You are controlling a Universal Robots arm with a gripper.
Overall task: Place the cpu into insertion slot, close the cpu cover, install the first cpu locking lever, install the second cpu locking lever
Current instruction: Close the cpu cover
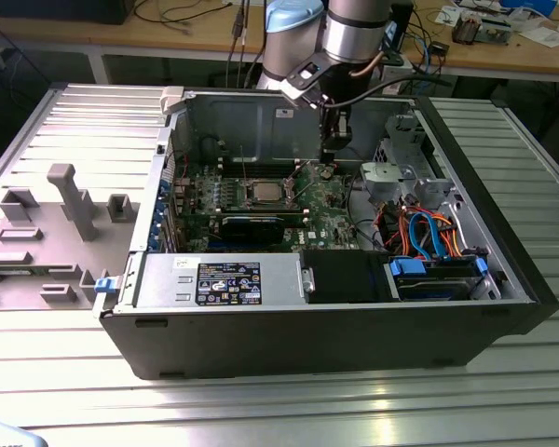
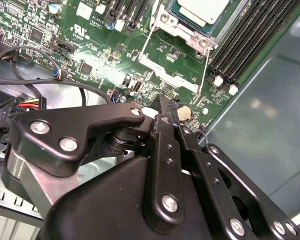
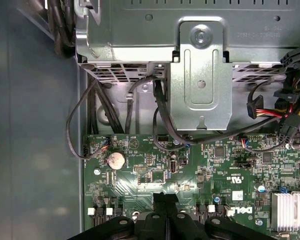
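The cpu (image 1: 261, 193) lies flat in the insertion slot (image 1: 261, 207) on the green board, its dull silver top showing. In the second wrist view the cpu (image 2: 202, 9) sits inside a silver frame that looks like the cpu cover (image 2: 182, 30). Two thin wire levers (image 2: 145, 45) slant away from the socket. My gripper (image 1: 333, 154) hangs over the board to the exterior view's right of the socket, apart from it. Its black fingers (image 2: 162, 107) are shut together with nothing between them; in the first wrist view the tip (image 3: 165, 199) hovers above the board near a coin cell (image 3: 115, 159).
Long memory slots (image 2: 245, 40) run beside the socket. A metal drive cage (image 3: 200, 75) with black cables (image 3: 160, 115) borders the board. The case wall (image 1: 252, 116) stands behind; coloured cables (image 1: 429, 233) fill the exterior view's right. A grey fixture (image 1: 70, 196) sits outside the case.
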